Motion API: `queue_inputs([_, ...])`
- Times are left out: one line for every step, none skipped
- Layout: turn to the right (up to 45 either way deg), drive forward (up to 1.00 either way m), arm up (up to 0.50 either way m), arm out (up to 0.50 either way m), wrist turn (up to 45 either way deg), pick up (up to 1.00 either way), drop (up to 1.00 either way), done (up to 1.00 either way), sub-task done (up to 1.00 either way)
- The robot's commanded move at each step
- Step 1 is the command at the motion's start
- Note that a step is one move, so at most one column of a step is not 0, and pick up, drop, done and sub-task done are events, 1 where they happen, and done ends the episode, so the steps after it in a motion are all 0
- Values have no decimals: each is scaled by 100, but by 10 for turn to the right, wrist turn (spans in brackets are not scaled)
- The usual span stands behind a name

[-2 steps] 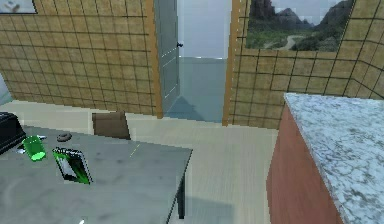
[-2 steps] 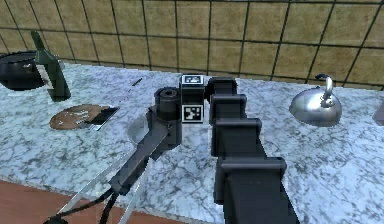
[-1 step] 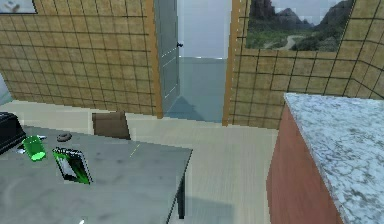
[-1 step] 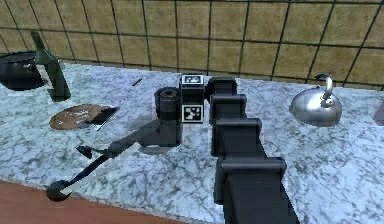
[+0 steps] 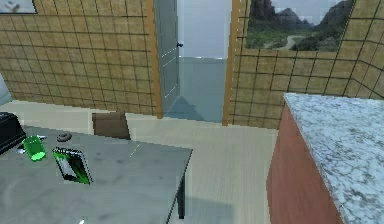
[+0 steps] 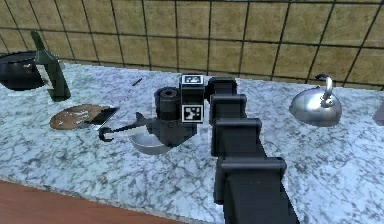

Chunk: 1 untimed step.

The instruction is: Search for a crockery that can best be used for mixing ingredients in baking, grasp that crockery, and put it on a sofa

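Arm over the marble counter (image 6: 330,170): a grey rounded vessel (image 6: 148,143), probably the mixing bowl, lies right at the gripper (image 6: 110,127), back of its fingertips; whether it is held cannot be told; judged rigid, smooth, breakable, best taken by the rim.

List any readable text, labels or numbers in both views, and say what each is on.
No text can be read as words or numbers.
White squares on the arm: black marker patterns, not letters or digits.
Dark and green box on the grey table: any print is too small to read.
Landscape picture on the wall: no caption or lettering.
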Motion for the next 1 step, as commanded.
queue_inputs([0, 0, 0, 0, 210, 0, 0, 0, 0])
